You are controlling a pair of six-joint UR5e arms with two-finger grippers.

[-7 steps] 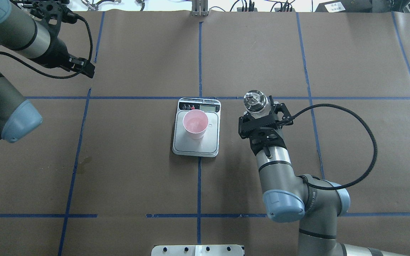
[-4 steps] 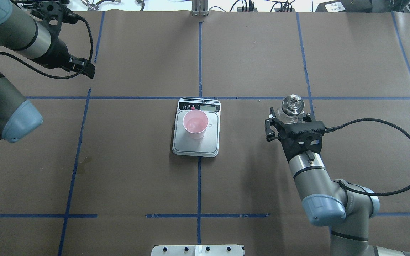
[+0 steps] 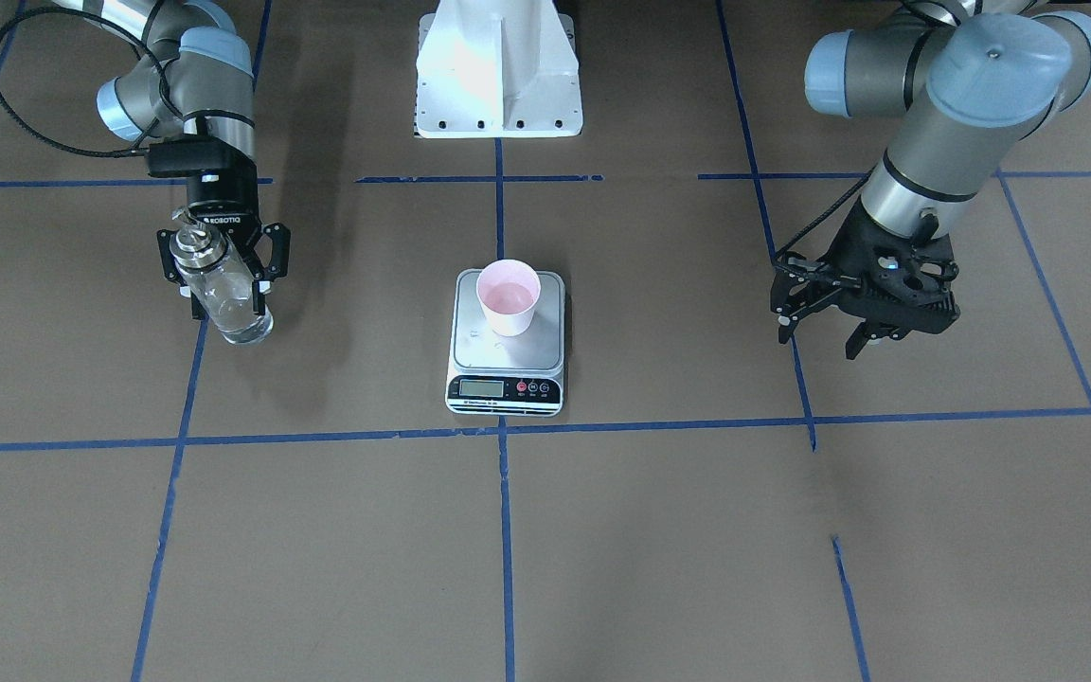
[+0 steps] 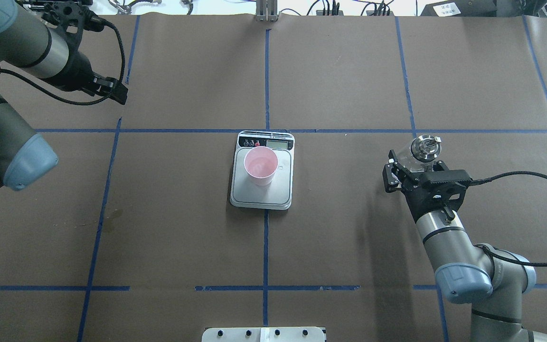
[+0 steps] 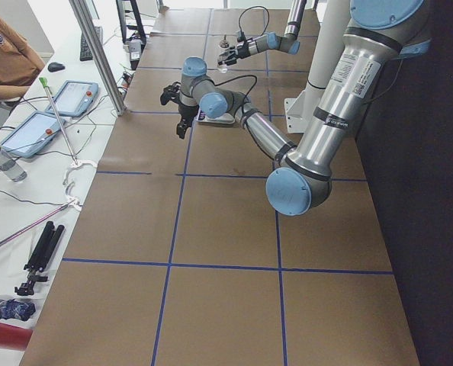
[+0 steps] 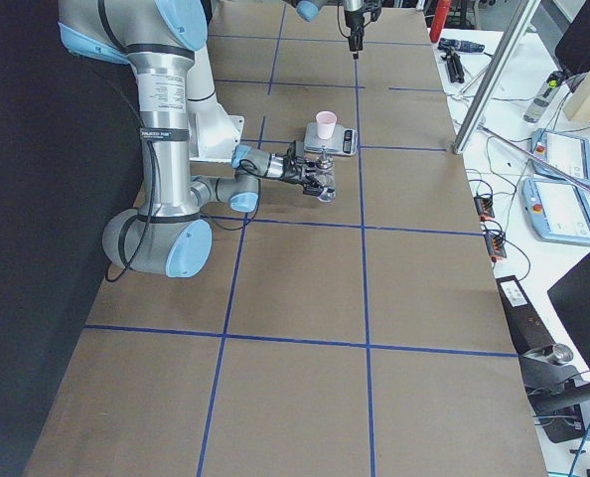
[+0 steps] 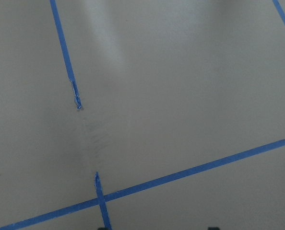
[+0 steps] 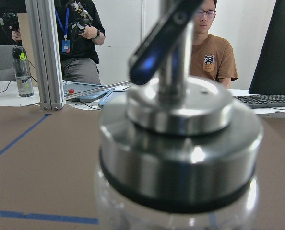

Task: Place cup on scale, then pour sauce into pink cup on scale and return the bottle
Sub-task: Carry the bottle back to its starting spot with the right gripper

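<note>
Well off to the robot's right of the flat silver kitchen scale [image 3: 506, 352], the right gripper [image 3: 225, 296] has its two black fingers closed on the upper body of the small clear glass bottle [image 3: 235, 320] with the silver pour-spout cap. The clear, water-like sauce [image 3: 242, 330] sits in the bottle's lower part. The bottle hangs low over the brown paper-covered table [image 3: 659, 530], and I cannot tell whether its base touches the surface.

The small pale pink paper cup [image 3: 508, 296] stands upright on the scale's platform at the table's middle, well apart from both arms. The left gripper [image 3: 818, 333] hovers far out on the robot's left with its fingers spread and nothing between them.

The pour looks finished, leaving the bottle to be set down. The risk lies in the release. If the fingers part while the base is off the table or the bottle leans, the smooth glass could drop, topple and spill through the spout. An opening finger could also drag the bottle over.
</note>
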